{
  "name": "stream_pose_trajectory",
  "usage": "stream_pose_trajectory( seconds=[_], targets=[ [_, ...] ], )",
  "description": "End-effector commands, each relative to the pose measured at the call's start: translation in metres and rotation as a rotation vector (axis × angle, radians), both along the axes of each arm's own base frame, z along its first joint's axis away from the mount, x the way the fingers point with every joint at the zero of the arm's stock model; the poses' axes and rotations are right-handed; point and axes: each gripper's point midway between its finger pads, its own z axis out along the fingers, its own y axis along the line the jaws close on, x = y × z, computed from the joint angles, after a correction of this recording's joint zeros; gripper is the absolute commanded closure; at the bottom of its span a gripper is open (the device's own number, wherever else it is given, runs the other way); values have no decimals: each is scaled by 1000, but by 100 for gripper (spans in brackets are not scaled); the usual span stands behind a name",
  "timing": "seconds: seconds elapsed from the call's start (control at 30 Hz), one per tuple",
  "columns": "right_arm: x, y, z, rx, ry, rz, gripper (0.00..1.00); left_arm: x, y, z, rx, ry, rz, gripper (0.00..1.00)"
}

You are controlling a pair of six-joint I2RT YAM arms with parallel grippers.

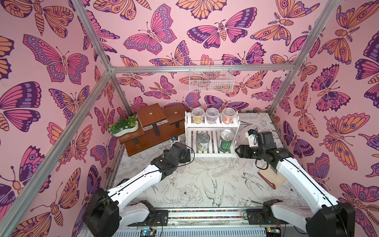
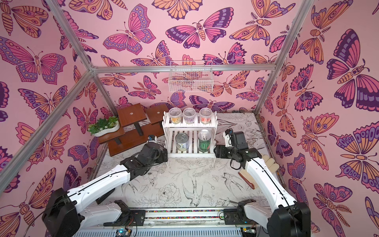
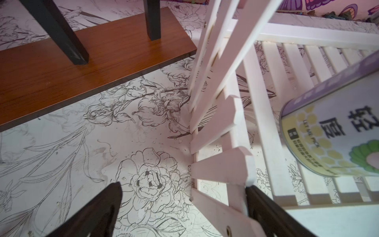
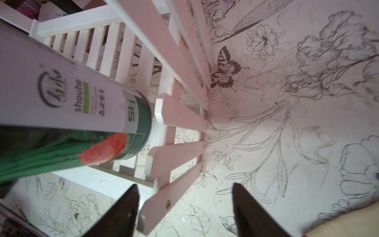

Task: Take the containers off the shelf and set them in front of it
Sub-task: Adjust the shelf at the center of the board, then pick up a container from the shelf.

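At the shelf's (image 1: 212,125) 9 and 3 o'clock ends, left pincer (image 3: 183,186) and right pincer (image 4: 184,185) are gaping empty astride its side slats (image 3: 213,127). Tubs (image 1: 212,115) are sitting on top and cans (image 1: 203,142) below, probably awaiting pickup.

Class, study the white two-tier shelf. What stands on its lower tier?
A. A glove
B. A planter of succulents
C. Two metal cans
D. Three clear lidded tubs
C: the pale-labelled can and the green-striped can stand on the lower slats of the shelf, while the three clear tubs sit on its top tier.
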Motion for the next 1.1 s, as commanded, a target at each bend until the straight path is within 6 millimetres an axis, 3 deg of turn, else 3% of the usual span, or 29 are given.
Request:
stream_pose_trajectory(
  seconds=[0.0,0.03,0.2,0.33,0.53,0.83,1.07],
  targets=[
    [1,-11,27,-34,-73,-24,4,-6,16,10,55,-20,14,0],
    [1,-11,35,-33,-96,-21,0,-7,15,15,50,-30,-1,0],
    [0,-16,77,-61,-190,-5,1,-11,11,42,35,-98,-68,0],
    [5,-7,118,-33,-315,51,1,-17,11,61,24,-146,-109,0],
    [28,13,166,12,-483,137,1,-17,14,57,-23,-112,-140,0],
    [54,55,200,-25,-628,258,1,-14,26,62,-154,-56,-152,0],
    [69,70,208,-21,-664,277,1,-12,31,66,-198,-37,-169,0]
  ],
)
